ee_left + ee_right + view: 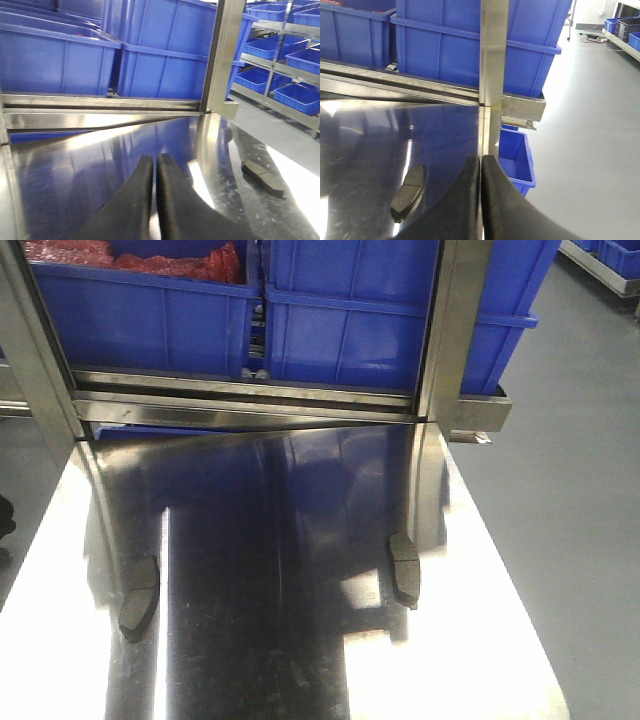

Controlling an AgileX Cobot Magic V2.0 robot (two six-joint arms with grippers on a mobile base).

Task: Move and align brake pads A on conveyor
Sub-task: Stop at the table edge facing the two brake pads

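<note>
L gripper (153, 161): jaws pressed together, nothing btwn them, well above the shiny steel tabletop (100, 165). R gripper (481, 160): jaws likewise closed & empty, at the tabletop's right edge. Two brake pads A (138, 596) lie flat on the steel, well apart: one near the left side, the second pad (405, 568) towards the right. Blue bins (340, 330) sit on a steel rack (250, 400) beyond the far edge.

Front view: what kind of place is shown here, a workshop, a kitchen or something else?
Most likely a factory or parts warehouse. Large blue plastic bins stand behind a stainless-steel table. Two dark brake pads lie on it, one left, one right. Shelves of more bins stand beside.
</note>
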